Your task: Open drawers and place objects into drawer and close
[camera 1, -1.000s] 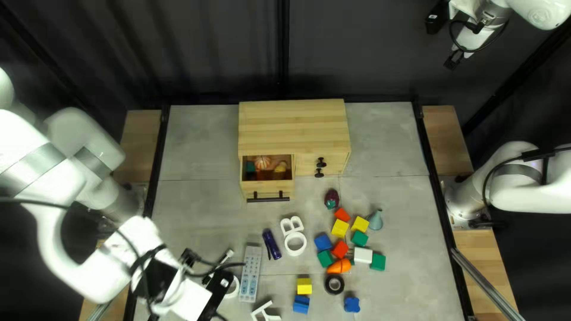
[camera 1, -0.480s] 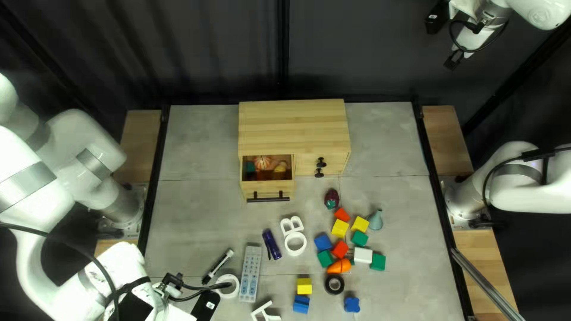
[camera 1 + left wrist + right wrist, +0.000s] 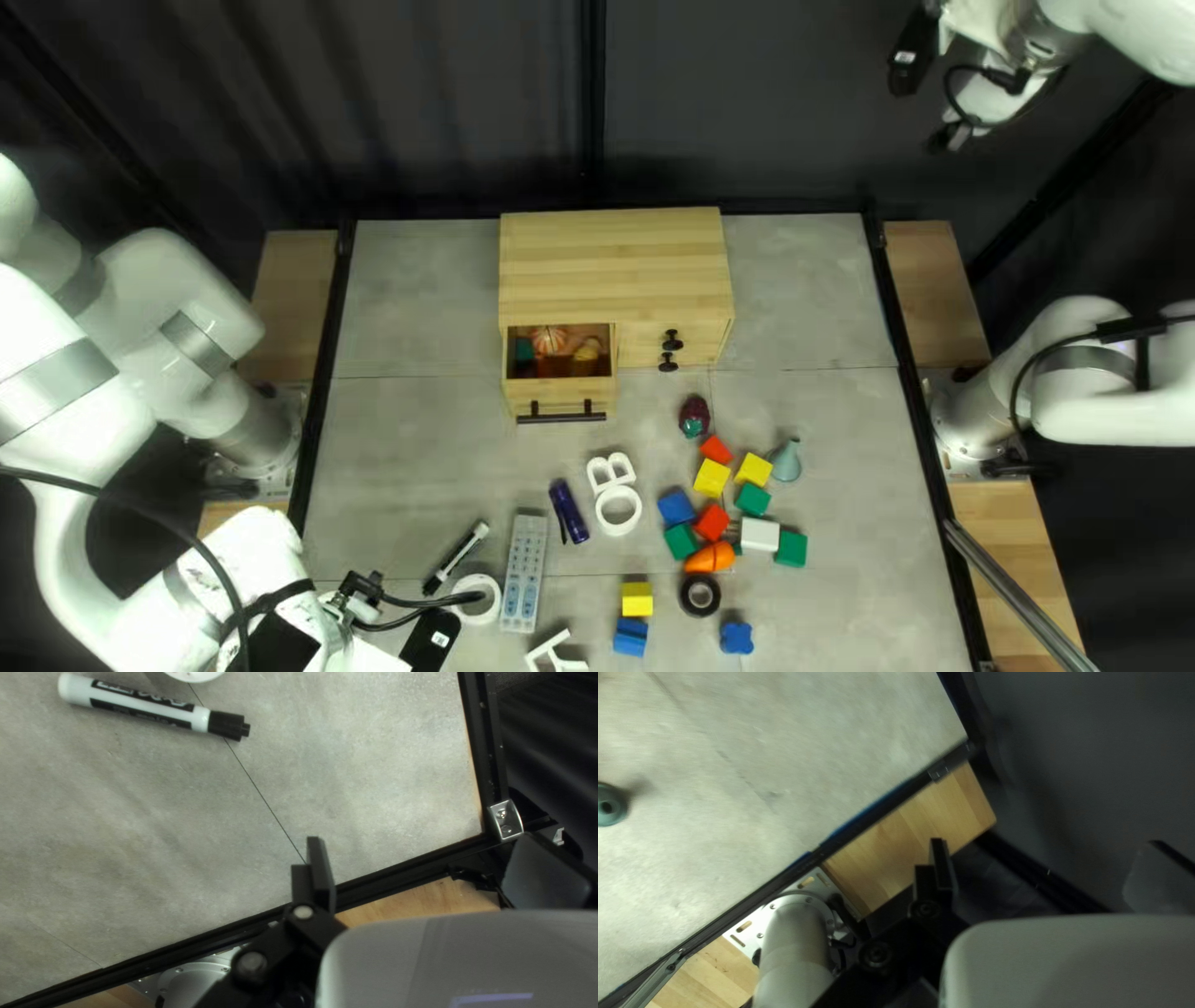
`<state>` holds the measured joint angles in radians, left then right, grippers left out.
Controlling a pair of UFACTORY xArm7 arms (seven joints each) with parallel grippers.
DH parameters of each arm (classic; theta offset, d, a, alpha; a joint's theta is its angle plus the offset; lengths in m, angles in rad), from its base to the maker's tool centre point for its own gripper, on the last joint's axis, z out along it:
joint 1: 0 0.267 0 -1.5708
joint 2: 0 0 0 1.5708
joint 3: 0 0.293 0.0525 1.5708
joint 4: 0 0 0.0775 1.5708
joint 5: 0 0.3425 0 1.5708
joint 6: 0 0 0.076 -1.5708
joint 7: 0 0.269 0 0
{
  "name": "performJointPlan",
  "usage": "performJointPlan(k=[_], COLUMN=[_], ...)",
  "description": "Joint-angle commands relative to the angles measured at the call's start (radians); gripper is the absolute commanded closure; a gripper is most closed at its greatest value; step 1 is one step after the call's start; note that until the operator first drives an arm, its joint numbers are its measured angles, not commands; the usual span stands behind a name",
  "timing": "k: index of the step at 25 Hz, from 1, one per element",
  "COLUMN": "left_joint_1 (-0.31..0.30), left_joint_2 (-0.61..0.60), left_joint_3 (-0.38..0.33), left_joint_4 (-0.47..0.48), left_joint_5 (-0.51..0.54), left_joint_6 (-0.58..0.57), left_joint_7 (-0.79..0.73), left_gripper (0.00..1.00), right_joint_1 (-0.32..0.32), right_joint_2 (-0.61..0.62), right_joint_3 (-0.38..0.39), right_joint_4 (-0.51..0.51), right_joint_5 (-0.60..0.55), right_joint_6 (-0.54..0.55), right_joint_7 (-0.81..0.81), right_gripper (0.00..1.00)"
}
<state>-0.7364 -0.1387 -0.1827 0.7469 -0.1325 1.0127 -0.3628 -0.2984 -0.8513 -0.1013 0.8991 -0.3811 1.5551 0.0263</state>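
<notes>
Have left hand (image 3: pixel 374 629) released, fingers parted, at the near left. See a marker (image 3: pixel 457 558) just past it, then colored blocks (image 3: pixel 712 479) on the desk (image 3: pixel 423 436), right of center. Farther, see a drawer (image 3: pixel 560 396) pulled open from the cabinet (image 3: pixel 616 243), holding a toy pumpkin (image 3: pixel 548 340). Have right hand (image 3: pixel 951 135) released too, at top right.
</notes>
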Motion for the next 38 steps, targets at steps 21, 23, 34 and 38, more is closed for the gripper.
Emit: performJointPlan(k=[21, 23, 34, 38], left_joint_1=[0.000, 0.000, 0.000, 0.000], left_joint_2=[0.000, 0.000, 0.000, 0.000], left_joint_3=[0.000, 0.000, 0.000, 0.000], left_joint_4=[0.000, 0.000, 0.000, 0.000], left_joint_5=[0.000, 0.000, 0.000, 0.000], left_joint_6=[0.000, 0.000, 0.000, 0.000], left_joint_7=[0.000, 0.000, 0.000, 0.000], left_gripper=[0.00, 0.00, 0.00, 0.00], right_joint_1=[0.190, 0.217, 0.374, 0.374], right_joint_2=[0.272, 0.326, 0.368, 0.368], right_joint_3=[0.252, 0.297, 0.460, 0.460], right_joint_4=[-0.081, -0.069, -0.085, -0.085], right_joint_5=[0.145, 0.132, 0.157, 0.157], right_joint_6=[-0.309, -0.371, -0.446, -0.446], right_joint_7=[0.158, 0.161, 0.133, 0.133], right_gripper=[0.00, 0.00, 0.00, 0.00])
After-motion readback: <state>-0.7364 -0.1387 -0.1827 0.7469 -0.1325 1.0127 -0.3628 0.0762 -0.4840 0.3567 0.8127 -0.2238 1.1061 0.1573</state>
